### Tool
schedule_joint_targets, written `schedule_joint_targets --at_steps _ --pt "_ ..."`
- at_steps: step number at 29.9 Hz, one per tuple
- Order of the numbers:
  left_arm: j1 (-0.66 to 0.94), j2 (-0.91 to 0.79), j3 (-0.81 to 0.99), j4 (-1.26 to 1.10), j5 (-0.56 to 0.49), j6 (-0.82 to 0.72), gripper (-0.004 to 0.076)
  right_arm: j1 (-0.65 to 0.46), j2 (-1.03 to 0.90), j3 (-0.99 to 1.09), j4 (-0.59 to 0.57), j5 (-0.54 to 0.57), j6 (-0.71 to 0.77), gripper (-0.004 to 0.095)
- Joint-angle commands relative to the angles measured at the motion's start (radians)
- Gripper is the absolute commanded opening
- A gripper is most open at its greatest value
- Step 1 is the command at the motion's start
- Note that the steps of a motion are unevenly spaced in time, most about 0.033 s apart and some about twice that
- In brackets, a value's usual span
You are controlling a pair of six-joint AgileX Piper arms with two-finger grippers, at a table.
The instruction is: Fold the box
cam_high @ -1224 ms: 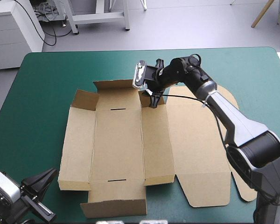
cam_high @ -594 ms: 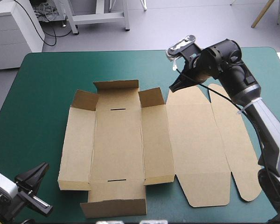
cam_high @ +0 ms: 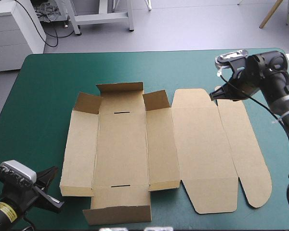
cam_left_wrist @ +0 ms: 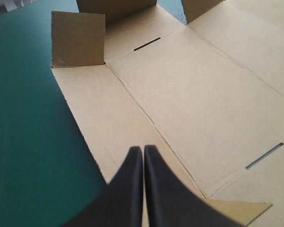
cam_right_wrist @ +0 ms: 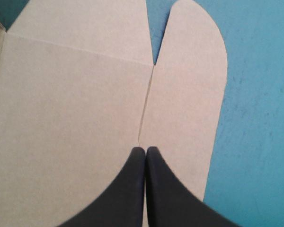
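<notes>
The brown cut sheet of board, the box (cam_high: 130,144), lies mid-table on the teal-green cover (cam_high: 48,86). It is mostly flat: only the short flaps (cam_high: 119,89) at its 12 and 6 o'clock ends stand partly up. The right gripper (cam_high: 216,95) hovers at the box's 2 o'clock, black fingers pressed together, empty. The left gripper (cam_left_wrist: 143,150) sits off the 7 o'clock corner, likewise closed on nothing. Wall-raising looks barely begun; the next move probably calls for lifting a long side wall along its crease.

My right pincer (cam_high: 216,95) has swung away from the raised far flap of the box (cam_high: 120,144), out to the far end of the lid's crease. My left pincer (cam_left_wrist: 143,147) has edged nearer the box's near-left corner.
</notes>
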Motion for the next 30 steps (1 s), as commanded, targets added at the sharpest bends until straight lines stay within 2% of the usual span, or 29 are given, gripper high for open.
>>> schedule_joint_targets --at_steps 1,9,16,20,25,30 --pt "-0.003 0.110 -0.087 0.032 -0.059 -0.058 -0.0010 -0.043 -0.124 0.076 0.003 -0.047 -0.022 -0.0019" --pt "-0.003 0.373 -0.296 0.083 -0.021 -0.058 -0.0001 -0.106 -0.344 0.335 0.126 -0.132 -0.089 -0.0019" --pt "-0.003 0.611 -0.523 0.155 0.084 -0.063 0.0015 -0.106 -0.530 0.506 0.131 -0.151 -0.089 -0.0019" --pt "0.028 0.734 -0.637 0.162 0.116 -0.014 0.0015 -0.106 -0.629 0.566 0.133 -0.149 -0.073 -0.0019" --pt "0.212 0.861 -0.757 0.035 0.123 0.138 0.0015 -0.106 -0.735 0.610 0.132 -0.151 -0.060 -0.0019" --pt "0.518 0.950 -0.796 -0.336 0.142 0.405 0.0015 -0.106 -0.798 0.637 0.145 -0.161 -0.060 -0.0019"
